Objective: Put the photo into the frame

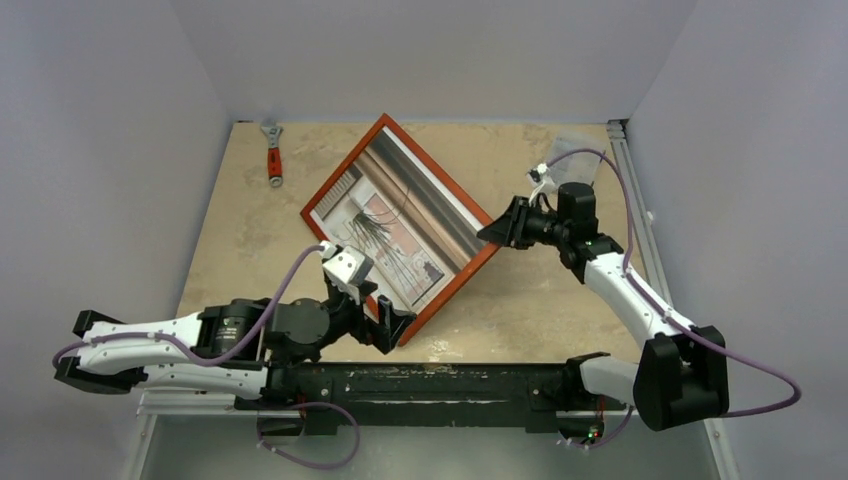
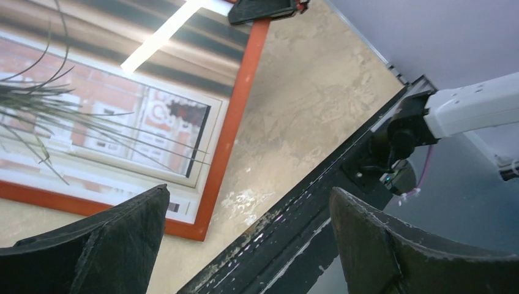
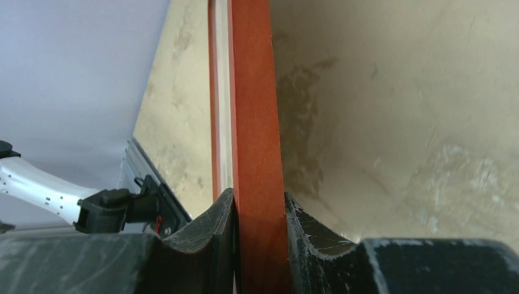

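Right gripper (image 1: pixel 497 228) clamped on frame (image 2: pixel 237 104) edge. Photo (image 1: pixel 400 225) lies inside frame held up over table (image 1: pixel 540 300). Left gripper (image 2: pixel 249 188) jaws wide apart, holding nothing. Red lettering (image 2: pixel 162 111) in photo blurred, not readable.

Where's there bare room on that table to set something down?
Bare: the patch between the frame, right arm and black rail; the left strip between wrench and left arm. Crowded: the middle under the frame, and its corners by the left pincer and right pincer.

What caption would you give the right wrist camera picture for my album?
Right tool pinching the border of a thin orange-brown wooden picture frame, mottled beige table behind.
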`<state>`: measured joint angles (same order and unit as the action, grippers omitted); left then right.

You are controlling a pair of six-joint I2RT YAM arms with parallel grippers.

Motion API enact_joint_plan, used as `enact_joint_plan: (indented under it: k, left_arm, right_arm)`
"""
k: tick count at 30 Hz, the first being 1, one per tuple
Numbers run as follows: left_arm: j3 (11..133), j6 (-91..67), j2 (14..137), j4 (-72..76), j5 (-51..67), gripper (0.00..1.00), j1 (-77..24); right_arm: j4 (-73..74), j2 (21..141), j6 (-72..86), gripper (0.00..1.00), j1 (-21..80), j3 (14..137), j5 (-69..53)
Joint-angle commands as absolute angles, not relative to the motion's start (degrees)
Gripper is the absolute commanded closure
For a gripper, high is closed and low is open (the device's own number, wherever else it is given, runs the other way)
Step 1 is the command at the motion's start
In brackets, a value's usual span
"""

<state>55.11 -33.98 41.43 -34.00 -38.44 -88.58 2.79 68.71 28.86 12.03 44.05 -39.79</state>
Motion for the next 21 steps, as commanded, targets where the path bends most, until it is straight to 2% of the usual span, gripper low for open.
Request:
enact_joint_plan:
  k: [1,7,12,15,18,21]
  left_arm:
    - [53.2,-40.7,42.9,-38.1,-42.6,0.00,-88.7]
    - [47.8,-47.5,45.8,-34.4,-41.1,0.00,-88.8]
    - [39.7,-54.7,47.0,-24.4,-39.3,0.00,-88.8]
    - [34.8,-58.1,47.8,-19.7,-39.3,0.00,-88.8]
    - [32.0,-60.5,49.1,-18.0,-39.6,0.00,-88.9]
    - [32.5,-61.0,50.9,-19.3,-39.3,0.00,-88.9]
  right_arm:
    - [6.5,68.5,23.8,1.00,11.7,41.3,-39.8]
    - [5.0,69.4,22.6,1.00,9.6,36.3,-32.8]
    - [2.6,70.9,21.2,1.00,9.2,33.5,-27.6]
    - [1.9,72.3,20.7,0.92,9.1,33.2,-24.5]
    - [3.3,74.0,21.2,0.76,9.1,34.2,-19.5]
    - [3.0,76.7,21.7,0.66,9.0,34.8,-18.5]
